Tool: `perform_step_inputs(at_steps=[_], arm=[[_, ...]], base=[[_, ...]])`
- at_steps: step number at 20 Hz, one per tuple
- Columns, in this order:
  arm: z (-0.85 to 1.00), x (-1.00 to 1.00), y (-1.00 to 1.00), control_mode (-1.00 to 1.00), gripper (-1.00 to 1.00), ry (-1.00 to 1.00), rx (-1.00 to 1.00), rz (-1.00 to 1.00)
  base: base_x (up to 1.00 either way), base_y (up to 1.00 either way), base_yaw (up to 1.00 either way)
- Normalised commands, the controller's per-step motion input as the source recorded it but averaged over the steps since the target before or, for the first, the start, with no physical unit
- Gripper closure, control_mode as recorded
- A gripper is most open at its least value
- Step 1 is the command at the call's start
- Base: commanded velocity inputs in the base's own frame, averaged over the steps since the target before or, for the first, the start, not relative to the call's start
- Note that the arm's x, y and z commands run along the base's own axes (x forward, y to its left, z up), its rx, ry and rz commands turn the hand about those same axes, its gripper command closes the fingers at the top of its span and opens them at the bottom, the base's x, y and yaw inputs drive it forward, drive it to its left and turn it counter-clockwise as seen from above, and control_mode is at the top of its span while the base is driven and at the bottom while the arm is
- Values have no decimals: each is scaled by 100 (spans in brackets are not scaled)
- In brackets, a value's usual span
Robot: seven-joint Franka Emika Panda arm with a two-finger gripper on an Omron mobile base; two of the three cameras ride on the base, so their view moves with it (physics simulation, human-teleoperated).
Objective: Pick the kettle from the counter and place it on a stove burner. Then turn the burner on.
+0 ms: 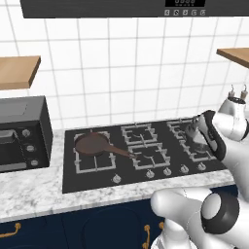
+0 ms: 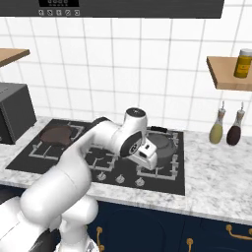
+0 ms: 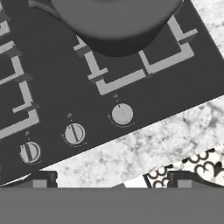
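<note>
My jaws hang spread and empty above the round grey burner knob (image 3: pixel 122 114), since the squat silver metal kettle (image 3: pixel 114 22) already sits on its burner

Even, bright, seemingly sourceless rendered light with no glare, all 3 views soft and coarse, a faint shadow beneath the kettle (image 3: pixel 116 22).

Squat silver-grey metal kettle (image 3: pixel 118 22); white-and-grey speckled marble counter (image 3: pixel 144 148); flat black glass cooktop (image 1: pixel 146 155); round brown frying pan (image 1: pixel 92 144).
</note>
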Motion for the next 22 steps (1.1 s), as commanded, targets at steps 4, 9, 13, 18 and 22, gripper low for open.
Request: perform_step_inputs(at_steps=[4,9,13,18,22], arm=[[-51,19,-25,-100,-100,-3,-7,7],[-37,26,-9,-100,-100,-5,0,11],[-50,26,0,-100,-100,0,-2,10],[-47,21,-4,-100,-100,2,-4,10],[-33,18,-16,-100,-100,3,-3,6]], base=[[0,0,0],[0,0,0],[0,0,0],[0,0,0],[0,0,0]])
